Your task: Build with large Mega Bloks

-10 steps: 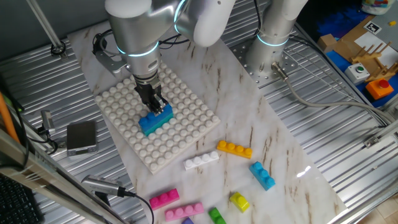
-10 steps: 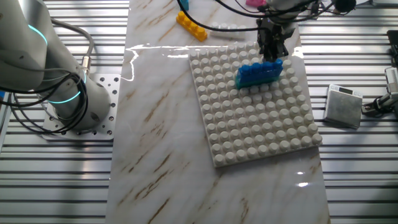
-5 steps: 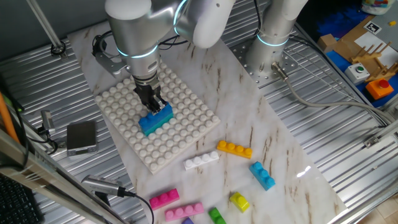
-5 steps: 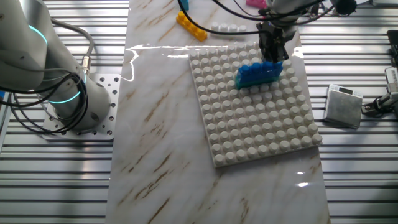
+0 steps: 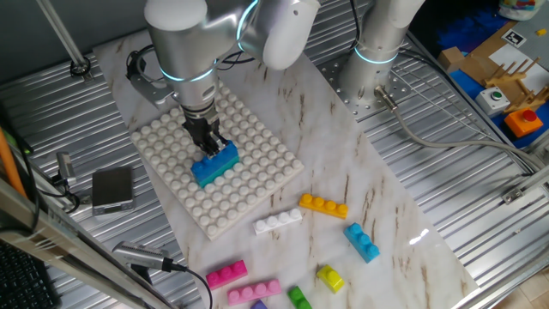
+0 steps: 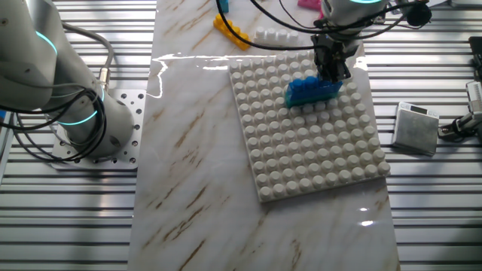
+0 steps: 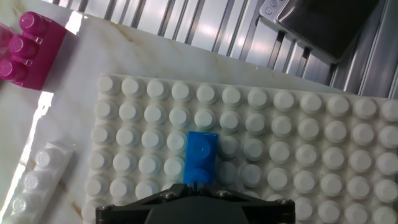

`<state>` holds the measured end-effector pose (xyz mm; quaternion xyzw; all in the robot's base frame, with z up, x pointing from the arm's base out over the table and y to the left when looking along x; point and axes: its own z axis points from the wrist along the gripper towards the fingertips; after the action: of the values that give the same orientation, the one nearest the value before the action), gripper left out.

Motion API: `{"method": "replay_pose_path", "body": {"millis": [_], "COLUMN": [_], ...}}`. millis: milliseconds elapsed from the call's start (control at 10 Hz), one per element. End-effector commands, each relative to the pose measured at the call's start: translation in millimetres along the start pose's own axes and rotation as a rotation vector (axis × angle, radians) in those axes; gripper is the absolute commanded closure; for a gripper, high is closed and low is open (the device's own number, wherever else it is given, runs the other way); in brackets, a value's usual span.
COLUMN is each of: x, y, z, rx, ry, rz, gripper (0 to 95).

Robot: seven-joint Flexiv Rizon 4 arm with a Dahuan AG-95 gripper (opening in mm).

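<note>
A blue Mega Blok sits pressed onto a teal one on the white studded baseplate, seen also in the other fixed view and the hand view. My gripper stands upright over the blok's rear end, jaws together, tips touching its top. Loose bloks lie on the marble beyond the plate: orange, white, teal, two pink, yellow, green. The hand view shows the white one and a pink one beside the plate.
A small grey box with cables lies on the ribbed metal table beside the baseplate; it also shows in the other fixed view. A robot arm base is bolted at the marble's far end. Cardboard and coloured items sit at the far right.
The arm has shifted slightly over the blue blok. The blok stays seated on the teal one on the baseplate and the loose bloks have not moved.
</note>
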<state>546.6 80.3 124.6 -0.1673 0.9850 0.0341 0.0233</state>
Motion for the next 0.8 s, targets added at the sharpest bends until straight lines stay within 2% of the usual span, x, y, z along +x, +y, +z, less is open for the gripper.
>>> {"method": "replay_pose_path", "body": {"millis": [100,300,500,800], "x": [0.1,1.9,4.0,3.5], "y": [-0.5,1.3,4.9,5.8], "z": [3.0,10.4,16.4,19.5], "rx": [0.004,0.000,0.010,0.013], "ry": [0.005,0.000,-0.004,-0.004], "rz": [-0.002,-0.003,-0.008,-0.014], "gripper": [95.0,95.0,95.0,95.0]}}
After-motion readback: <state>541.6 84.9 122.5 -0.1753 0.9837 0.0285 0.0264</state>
